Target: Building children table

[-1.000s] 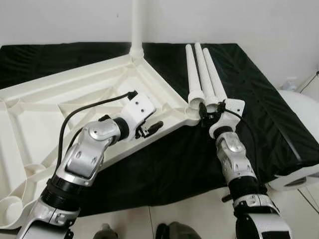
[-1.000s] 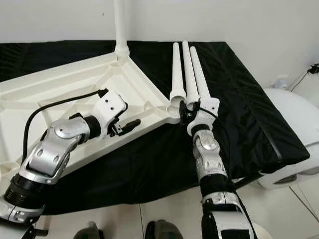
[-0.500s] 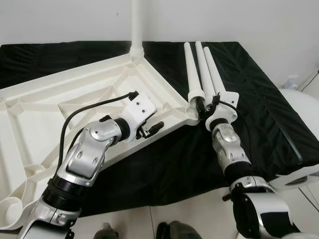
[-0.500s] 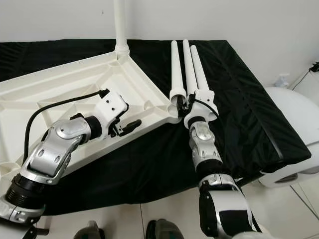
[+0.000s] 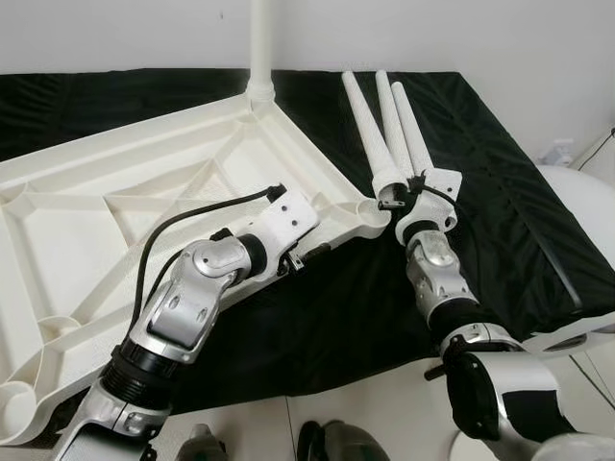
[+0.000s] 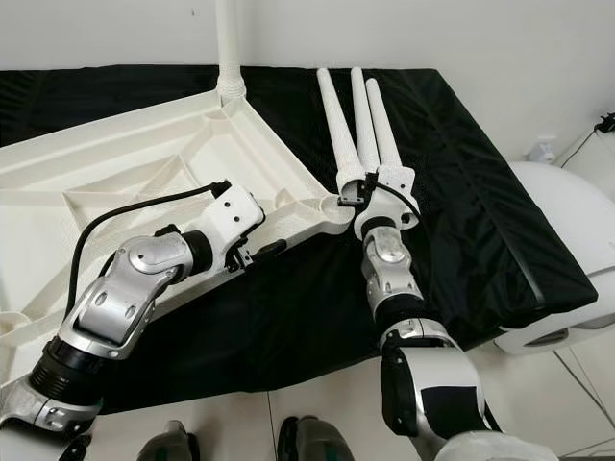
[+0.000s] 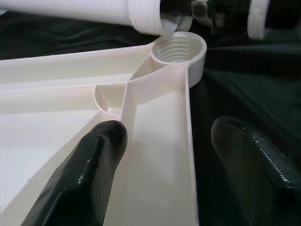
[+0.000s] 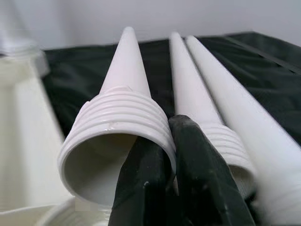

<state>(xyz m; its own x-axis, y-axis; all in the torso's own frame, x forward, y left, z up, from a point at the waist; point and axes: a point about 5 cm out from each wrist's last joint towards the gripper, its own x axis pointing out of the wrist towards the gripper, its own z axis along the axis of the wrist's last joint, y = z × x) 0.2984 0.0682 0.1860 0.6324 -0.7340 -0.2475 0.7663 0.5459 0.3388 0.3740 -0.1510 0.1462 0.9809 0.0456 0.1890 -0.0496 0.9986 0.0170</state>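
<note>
The right gripper (image 6: 353, 195) has pinched the threaded rim of the leftmost table leg (image 5: 367, 133) and tipped its wide end up off the black cloth (image 5: 500, 192). That leg's long axis now slants away leftward, splaying from the two legs (image 5: 405, 130) beside it, open mouth hovering just above the tabletop's (image 5: 115, 221) threaded corner socket (image 7: 178, 46). The left gripper (image 5: 306, 255) straddles the tabletop's edge rib, fingers (image 7: 82, 179) spread open.

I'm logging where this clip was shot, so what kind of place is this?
Probably a room in a home, though little shows. An upturned white table top and loose table legs lie on a black padded surface, perhaps a bed, against a plain white wall, with tiled floor below.
</note>
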